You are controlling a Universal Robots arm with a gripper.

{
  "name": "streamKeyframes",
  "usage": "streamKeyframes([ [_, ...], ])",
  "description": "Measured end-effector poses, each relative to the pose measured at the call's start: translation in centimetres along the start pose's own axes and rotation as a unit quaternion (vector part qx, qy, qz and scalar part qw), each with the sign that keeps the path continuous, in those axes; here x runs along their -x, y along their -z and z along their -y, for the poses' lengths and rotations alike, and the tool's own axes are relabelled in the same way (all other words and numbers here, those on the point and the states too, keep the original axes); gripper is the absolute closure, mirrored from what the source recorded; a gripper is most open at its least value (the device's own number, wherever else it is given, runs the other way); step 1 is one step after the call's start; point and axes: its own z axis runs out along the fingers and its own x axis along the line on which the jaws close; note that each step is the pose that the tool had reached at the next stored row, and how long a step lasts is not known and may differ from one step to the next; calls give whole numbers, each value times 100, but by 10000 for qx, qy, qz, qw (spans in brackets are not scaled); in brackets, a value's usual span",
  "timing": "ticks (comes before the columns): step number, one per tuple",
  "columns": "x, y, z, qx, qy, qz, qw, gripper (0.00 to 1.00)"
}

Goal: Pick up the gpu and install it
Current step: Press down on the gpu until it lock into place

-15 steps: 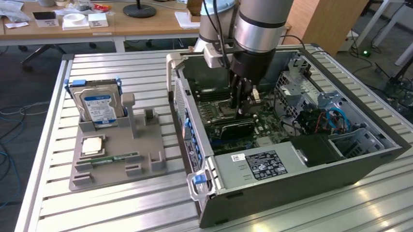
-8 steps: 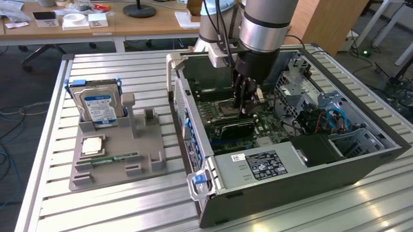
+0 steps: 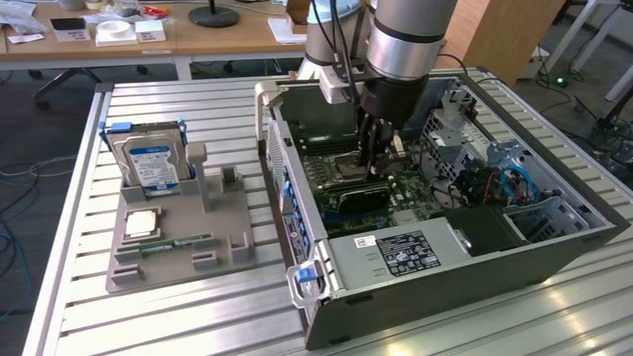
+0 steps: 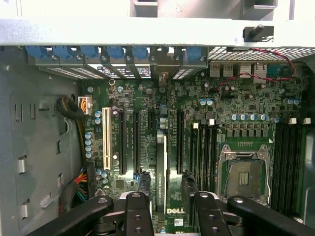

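Observation:
The gpu (image 4: 161, 172) stands edge-on in a motherboard slot inside the open computer case (image 3: 465, 282). Its thin edge bears a printed label, and its end meets the row of blue bracket clips. In the exterior view the gpu (image 3: 358, 197) is a dark card low on the green board, right under the arm. My gripper (image 4: 165, 179) is open and straddles the card. One black fingertip (image 4: 141, 179) sits on each side, with a small gap to the card on both. In the exterior view the gripper (image 3: 381, 176) reaches down into the case.
A grey holder tray (image 3: 233, 245) lies at the exterior view's left with a hard drive (image 3: 150, 159), a CPU (image 3: 141, 222) and a RAM stick (image 3: 178, 243). Inside the case are the CPU socket (image 4: 244, 176), the power supply (image 3: 396, 254), cables (image 3: 514, 182) and the case walls.

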Motion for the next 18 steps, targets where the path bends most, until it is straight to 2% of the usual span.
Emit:
streamKeyframes([
  [3, 0, 0, 0, 0, 0, 0, 10000, 62],
  [4, 0, 0, 0, 0, 0, 0, 10000, 68],
  [5, 0, 0, 0, 0, 0, 0, 10000, 68],
  [7, 0, 0, 0, 0, 0, 0, 10000, 80],
  [9, 0, 0, 0, 0, 0, 0, 10000, 80],
  [11, 0, 0, 0, 0, 0, 0, 10000, 89],
  [18, 0, -21, 0, 0, 0, 1, 10000, 89],
])
